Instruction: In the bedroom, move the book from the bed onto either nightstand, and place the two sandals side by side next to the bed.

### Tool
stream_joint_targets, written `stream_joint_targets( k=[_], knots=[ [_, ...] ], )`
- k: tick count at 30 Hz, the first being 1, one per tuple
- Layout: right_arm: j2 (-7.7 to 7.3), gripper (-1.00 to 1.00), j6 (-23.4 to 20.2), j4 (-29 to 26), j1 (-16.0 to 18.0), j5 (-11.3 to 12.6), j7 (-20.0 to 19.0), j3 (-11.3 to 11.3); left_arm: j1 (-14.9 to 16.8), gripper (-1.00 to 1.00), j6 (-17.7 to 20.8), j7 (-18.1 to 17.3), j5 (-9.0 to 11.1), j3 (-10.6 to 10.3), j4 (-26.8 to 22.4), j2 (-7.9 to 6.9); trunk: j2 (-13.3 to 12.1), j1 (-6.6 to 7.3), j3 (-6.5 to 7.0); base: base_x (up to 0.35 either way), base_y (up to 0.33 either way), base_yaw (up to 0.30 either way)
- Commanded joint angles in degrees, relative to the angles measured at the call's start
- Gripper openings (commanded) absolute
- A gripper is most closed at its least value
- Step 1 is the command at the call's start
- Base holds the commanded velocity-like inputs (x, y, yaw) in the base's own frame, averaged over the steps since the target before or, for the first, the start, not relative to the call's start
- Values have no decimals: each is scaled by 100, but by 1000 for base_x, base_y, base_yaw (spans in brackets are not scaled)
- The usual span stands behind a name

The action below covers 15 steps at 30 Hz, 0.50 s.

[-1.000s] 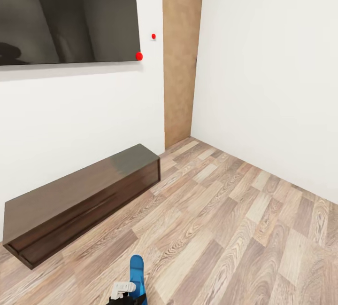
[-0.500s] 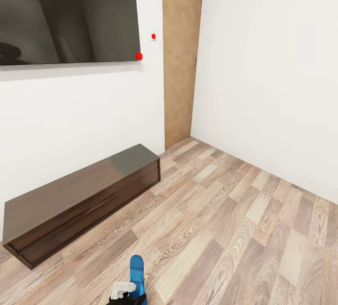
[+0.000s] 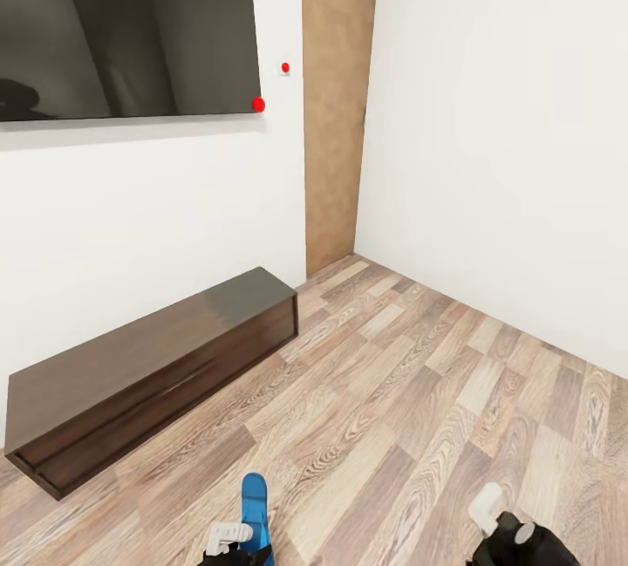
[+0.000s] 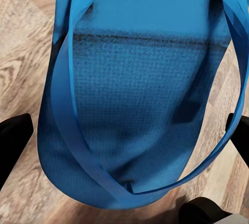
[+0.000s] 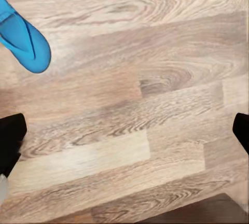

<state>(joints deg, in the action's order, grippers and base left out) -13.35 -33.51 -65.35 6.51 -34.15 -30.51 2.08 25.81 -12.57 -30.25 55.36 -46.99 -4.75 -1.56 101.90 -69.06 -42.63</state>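
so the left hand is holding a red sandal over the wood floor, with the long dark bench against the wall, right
Not quite: the sandal is bright blue, not red, as the left wrist view shows up close. The rest stands: the left hand holds it over the wood floor, and the long dark bench sits against the wall.

The right pincer (image 3: 493,509) now rises into the head view at the lower right corner, where a second ago and half a second ago only floor (image 3: 419,392) showed. Its pale fingertip (image 3: 486,501) points up over the dark wrist body. From its own wrist camera, its jaws stand wide apart over bare planks, with a blue sandal (image 5: 23,40) lying well off to one side.
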Motion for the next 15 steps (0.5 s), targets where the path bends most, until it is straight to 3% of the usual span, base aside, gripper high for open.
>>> stream_joint_targets(
  k=[1,4,7,8,11,15],
  knots=[
    [20,100,-19,-7,166,-143,-291,125,3,-100,-26,-7,33,-47,1,-2,3,1,-6,0,0,0],
    [82,100,-23,0,595,-348,-1128,585,3,-100,-27,-7,29,-47,1,-2,3,1,-6,0,0,0],
    [414,100,-25,278,915,-808,-1554,828,3,-100,-27,-11,30,-47,1,-2,3,1,-6,0,0,0],
    [622,100,-14,722,1042,-1137,-1745,871,3,-100,-27,-13,29,-47,1,-2,3,1,-6,0,0,0],
    [905,100,32,1528,1249,-1651,-1888,905,3,-100,-27,-15,28,-47,1,-2,3,1,-6,0,0,0],
    [1031,100,81,1920,1339,-1868,-1917,917,3,-100,-27,-19,28,-47,-1,-9,3,1,-6,0,0,0]
  ],
)
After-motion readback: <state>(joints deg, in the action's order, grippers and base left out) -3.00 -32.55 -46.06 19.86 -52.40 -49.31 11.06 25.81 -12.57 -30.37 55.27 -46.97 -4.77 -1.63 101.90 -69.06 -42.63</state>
